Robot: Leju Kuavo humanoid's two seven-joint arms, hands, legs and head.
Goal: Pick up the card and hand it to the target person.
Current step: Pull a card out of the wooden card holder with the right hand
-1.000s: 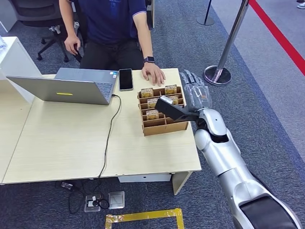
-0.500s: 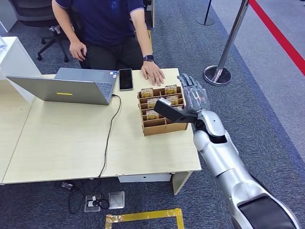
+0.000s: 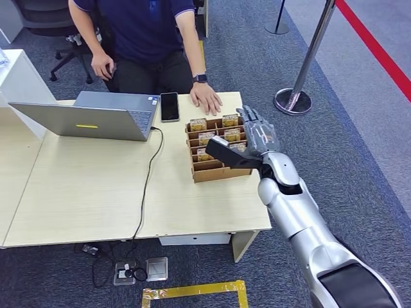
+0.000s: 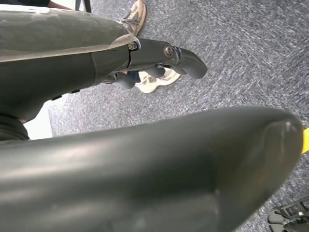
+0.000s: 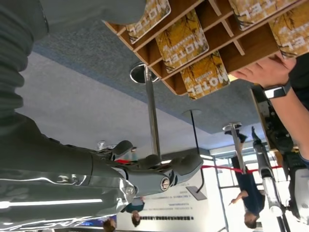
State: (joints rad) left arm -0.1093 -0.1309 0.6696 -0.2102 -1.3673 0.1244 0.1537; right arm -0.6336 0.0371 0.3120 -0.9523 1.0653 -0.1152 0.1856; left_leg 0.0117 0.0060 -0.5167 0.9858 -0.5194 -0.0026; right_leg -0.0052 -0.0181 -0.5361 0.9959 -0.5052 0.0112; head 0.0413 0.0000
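A pale wooden table (image 3: 87, 192) filled the left and middle of the head view, its right edge running alongside open grey carpet (image 3: 349, 147) that stretched to a chrome stanchion post (image 3: 310, 51) at the far right. A person (image 3: 150, 38) sat at the far side, one hand (image 3: 207, 98) flat on the far table edge just beyond the rack. An open grey laptop (image 3: 92, 115) stood at the far left of the tabletop, with a black phone (image 3: 169, 106) beside it and a black cable (image 3: 145, 186) trailing toward the near edge. Near the table's right edge sat a brown slotted cardboard rack (image 3: 220, 168), its rows running left to right. The cards (image 3: 205, 154) stood on edge in the slots, yellow-gold with a dark branch pattern and the word MOTEL legible in the right wrist view; their long axes lay left to right along the rows, faces tilted toward the near side. The silver right arm reached in from the near right, and the right hand (image 3: 259, 135) hovered at the rack's right end, fingers (image 5: 182, 166) spread apart and holding nothing. The left hand (image 4: 153, 58) hung over carpet with fingers loosely extended and nothing in them.
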